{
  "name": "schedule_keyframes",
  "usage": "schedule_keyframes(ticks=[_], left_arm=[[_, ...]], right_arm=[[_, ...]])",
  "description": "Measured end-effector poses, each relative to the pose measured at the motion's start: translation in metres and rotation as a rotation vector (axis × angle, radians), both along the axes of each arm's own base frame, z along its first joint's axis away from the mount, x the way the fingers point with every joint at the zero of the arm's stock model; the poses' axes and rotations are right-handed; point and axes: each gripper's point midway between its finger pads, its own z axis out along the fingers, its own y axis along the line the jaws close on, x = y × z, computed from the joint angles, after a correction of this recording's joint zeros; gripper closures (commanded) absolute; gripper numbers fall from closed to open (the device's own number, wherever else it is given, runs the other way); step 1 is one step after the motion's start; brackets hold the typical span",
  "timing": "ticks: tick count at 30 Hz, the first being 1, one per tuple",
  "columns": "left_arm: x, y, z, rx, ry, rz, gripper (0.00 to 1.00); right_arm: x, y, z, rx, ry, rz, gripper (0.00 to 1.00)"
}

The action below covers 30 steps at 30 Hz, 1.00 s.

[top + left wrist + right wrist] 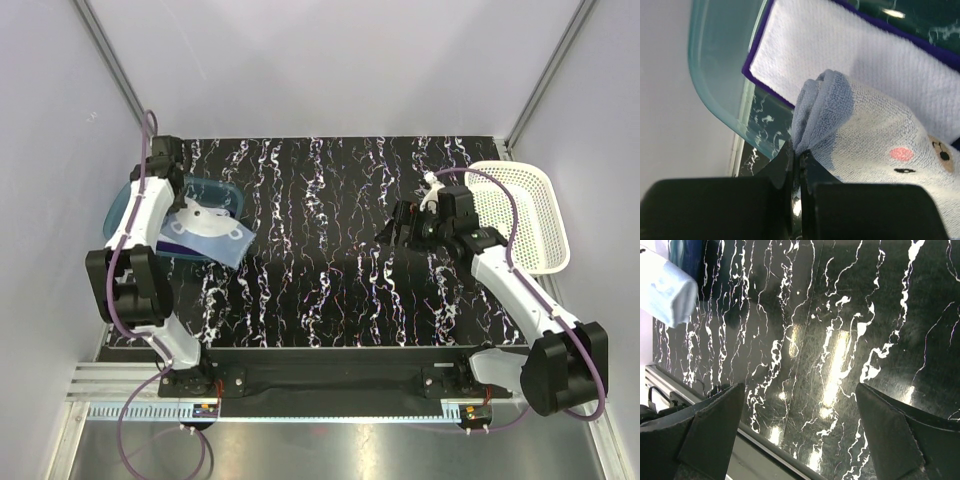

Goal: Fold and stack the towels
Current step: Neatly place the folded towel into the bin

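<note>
My left gripper (799, 154) is shut on a bunched edge of the light blue towel (875, 135), which has a printed face with a pink cheek. Under it in the left wrist view lies the white towel (840, 55), folded flat on the purple towel (759, 59), whose edge shows round it. Both rest in the teal tray (715, 65). From above, the blue towel (212, 233) drapes over the tray's near right corner. My right gripper (800, 387) stands open and holds nothing above the black marbled table (850, 315), right of centre.
A white mesh basket (530, 215) stands at the table's right edge, behind the right arm. The teal tray (120, 205) sits at the far left. The table's metal front rail (715, 412) runs well away from the right fingers.
</note>
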Motion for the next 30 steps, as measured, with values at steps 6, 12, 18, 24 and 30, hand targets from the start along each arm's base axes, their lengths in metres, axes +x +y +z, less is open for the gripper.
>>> schedule_keyframes(ticks=[6, 12, 18, 24, 30], left_arm=[[0.022, 0.03, 0.006, 0.022, -0.065, 0.073, 1.0], [0.034, 0.065, -0.03, 0.02, 0.003, 0.172, 0.71], [0.046, 0.08, -0.048, 0.053, 0.04, 0.257, 0.43], [0.059, 0.067, -0.024, 0.008, -0.047, 0.268, 0.33], [0.061, -0.012, 0.018, -0.202, -0.18, 0.099, 0.01]], right_arm=[[0.004, 0.001, 0.003, -0.005, -0.015, 0.005, 0.0], [0.005, 0.0, -0.001, -0.019, -0.012, 0.009, 0.0], [0.009, -0.003, -0.007, -0.043, 0.002, -0.001, 0.0], [0.011, -0.005, -0.009, -0.058, 0.017, -0.011, 0.0], [0.014, -0.008, 0.01, -0.067, 0.012, -0.032, 0.0]])
